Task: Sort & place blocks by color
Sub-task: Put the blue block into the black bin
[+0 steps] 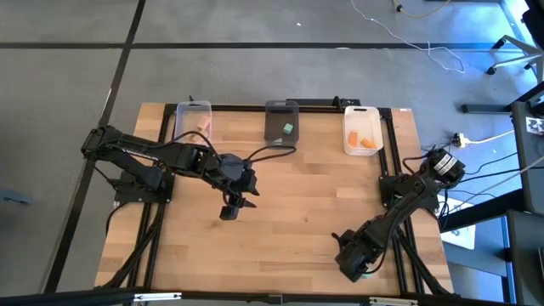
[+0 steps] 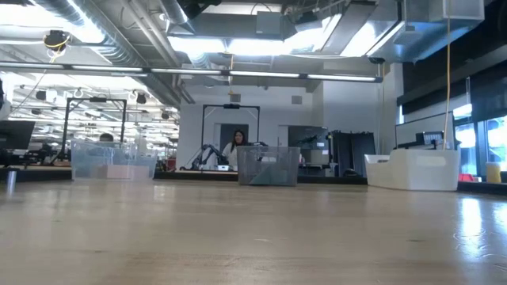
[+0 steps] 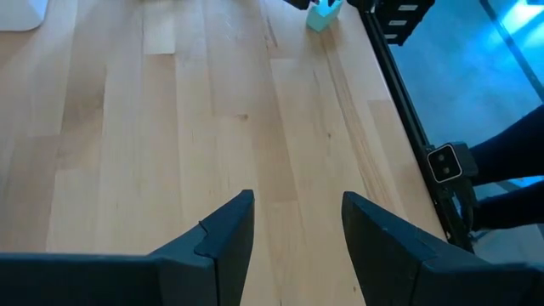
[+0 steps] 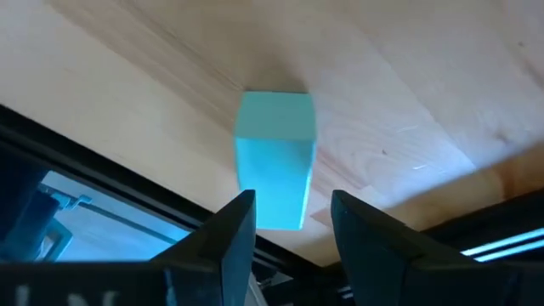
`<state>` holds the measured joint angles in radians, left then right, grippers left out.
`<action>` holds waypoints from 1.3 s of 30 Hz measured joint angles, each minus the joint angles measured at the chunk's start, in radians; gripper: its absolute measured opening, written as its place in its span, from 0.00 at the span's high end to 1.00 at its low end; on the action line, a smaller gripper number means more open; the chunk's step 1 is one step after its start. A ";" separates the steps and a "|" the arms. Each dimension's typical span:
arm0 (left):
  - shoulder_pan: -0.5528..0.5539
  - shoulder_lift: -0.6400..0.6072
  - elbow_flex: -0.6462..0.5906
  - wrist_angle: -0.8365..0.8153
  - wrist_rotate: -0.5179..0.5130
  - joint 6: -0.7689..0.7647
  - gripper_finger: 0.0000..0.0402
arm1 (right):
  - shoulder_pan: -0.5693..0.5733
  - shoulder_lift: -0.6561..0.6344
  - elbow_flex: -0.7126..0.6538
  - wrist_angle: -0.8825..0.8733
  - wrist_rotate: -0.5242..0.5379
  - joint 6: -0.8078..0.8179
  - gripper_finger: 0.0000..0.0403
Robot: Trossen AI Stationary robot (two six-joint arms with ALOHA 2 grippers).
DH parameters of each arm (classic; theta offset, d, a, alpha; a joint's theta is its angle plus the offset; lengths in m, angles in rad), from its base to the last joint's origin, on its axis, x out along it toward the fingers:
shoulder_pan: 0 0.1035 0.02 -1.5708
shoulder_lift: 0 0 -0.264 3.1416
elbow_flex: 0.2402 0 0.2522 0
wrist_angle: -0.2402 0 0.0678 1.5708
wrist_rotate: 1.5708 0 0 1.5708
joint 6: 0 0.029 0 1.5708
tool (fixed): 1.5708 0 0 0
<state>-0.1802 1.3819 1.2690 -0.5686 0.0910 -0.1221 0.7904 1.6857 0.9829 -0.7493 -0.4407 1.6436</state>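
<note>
My right claw [image 4: 289, 223] is down low at the bench's near right corner, fingers parted, with a small teal-green rectangular block [image 4: 274, 159] standing just beyond my fingertips and not touched by them. That block sits on the pale wooden bench [image 1: 297, 212] hard by its near edge, close to the black frame rail; from the left wrist camera it shows as a small teal shape [image 3: 324, 14] far across the boards.

My left claw [image 1: 231, 204] hovers over the bench left of the middle, pointing toward the right side. Its two dark fingers [image 3: 223, 238] stand apart with only bare wood between them, so it grips nothing.

Along the far edge stand three small plastic bins. The clear bin [image 1: 194, 119] toward the far left corner holds a pale tan wooden block [image 1: 202, 125]. The grey mesh-sided bin [image 1: 281, 120] at the middle of the far edge holds another teal-green block [image 1: 288, 128]. The white bin [image 1: 361, 130] toward the far right corner holds orange blocks [image 1: 364, 141], though I cannot tell how many
</note>
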 joint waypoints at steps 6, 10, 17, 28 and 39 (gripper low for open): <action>0.000 0.000 0.000 0.000 0.000 -0.001 0.58 | 0.000 0.000 0.000 0.023 0.002 -0.002 0.61; 0.000 0.000 0.000 0.000 0.000 -0.001 0.58 | 0.000 0.000 -0.005 0.029 0.020 -0.003 0.61; 0.000 0.000 0.000 0.000 0.000 -0.001 0.58 | 0.000 0.001 -0.011 0.051 0.069 -0.003 0.61; 0.000 0.000 0.000 0.000 0.000 -0.001 0.58 | 0.000 0.002 -0.011 0.060 0.073 -0.003 0.61; 0.000 0.000 0.000 -0.013 0.000 -0.001 0.58 | 0.000 0.075 -0.008 0.074 0.064 -0.002 0.61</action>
<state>-0.1802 1.3819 1.2690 -0.5814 0.0914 -0.1230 0.7902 1.7607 0.9749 -0.6754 -0.3767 1.6413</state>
